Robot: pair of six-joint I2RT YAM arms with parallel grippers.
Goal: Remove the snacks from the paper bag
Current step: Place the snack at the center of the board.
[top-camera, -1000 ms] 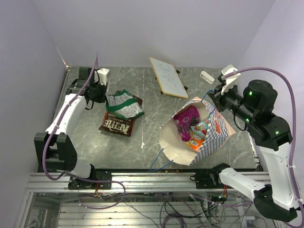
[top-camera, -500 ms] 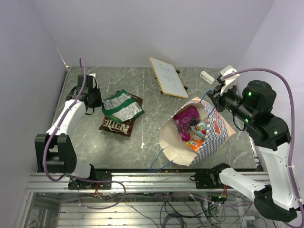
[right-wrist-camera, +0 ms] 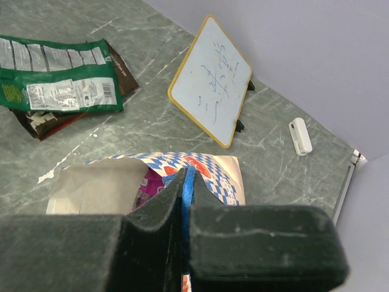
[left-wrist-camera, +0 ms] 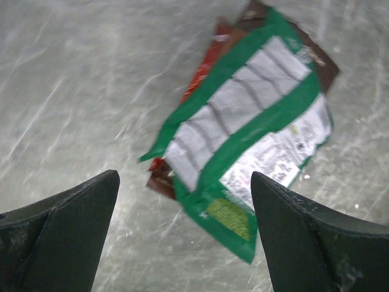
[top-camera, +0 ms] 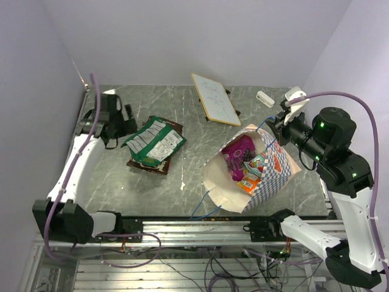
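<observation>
The paper bag (top-camera: 273,179) is blue-and-white checkered (cream inside), the top packet (top-camera: 153,140) green-and-white, the lower packet (top-camera: 144,165) brown.

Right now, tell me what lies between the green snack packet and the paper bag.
Only bare table: the top view shows nothing between the green packet and the paper bag, bar a small white scrap near the bag.

From high at the near edge I'm looking down on the whole table (top-camera: 182,109). My left wrist camera is hanging close over the green packet (left-wrist-camera: 243,121); the right one, just above the paper bag (right-wrist-camera: 213,173), is catching it at upper left.
</observation>
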